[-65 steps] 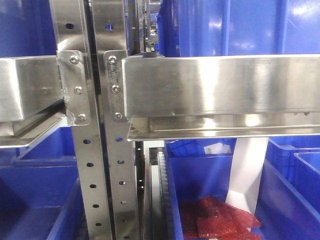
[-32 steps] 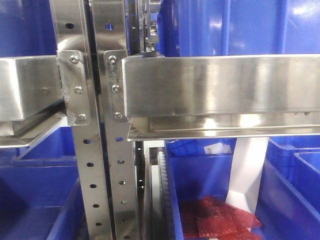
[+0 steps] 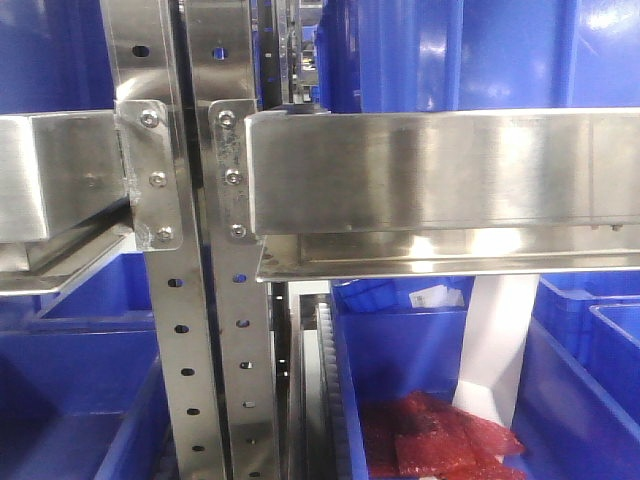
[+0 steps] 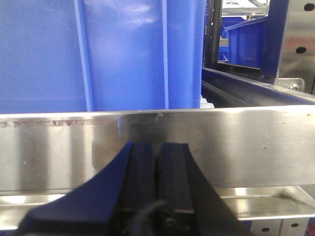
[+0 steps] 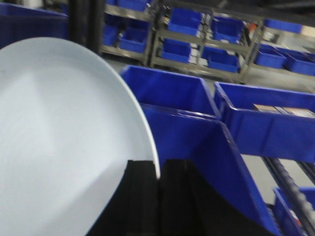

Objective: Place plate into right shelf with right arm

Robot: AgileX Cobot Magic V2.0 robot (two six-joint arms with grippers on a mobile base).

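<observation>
— White plate [image 5: 59, 142]?
— Pinched by its rim in the right gripper [image 5: 158, 178], jaws clamped on the edge; carried above blue bins [image 5: 197, 123], likely for sliding in.
— Right shelf [image 3: 440, 170]?
— Steel beam in front view, no plate there yet.
— Left gripper [image 4: 157, 162]?
— Jaws together, empty, parked facing a steel beam.

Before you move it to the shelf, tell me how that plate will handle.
The plate looks rigid and smooth, so it probably won't flex but could slip. The right gripper pinches only its rim, with most of the disc hanging out to one side, so it may pivot if swung fast. If it is ceramic, a knock against the steel shelf could chip it.
</observation>
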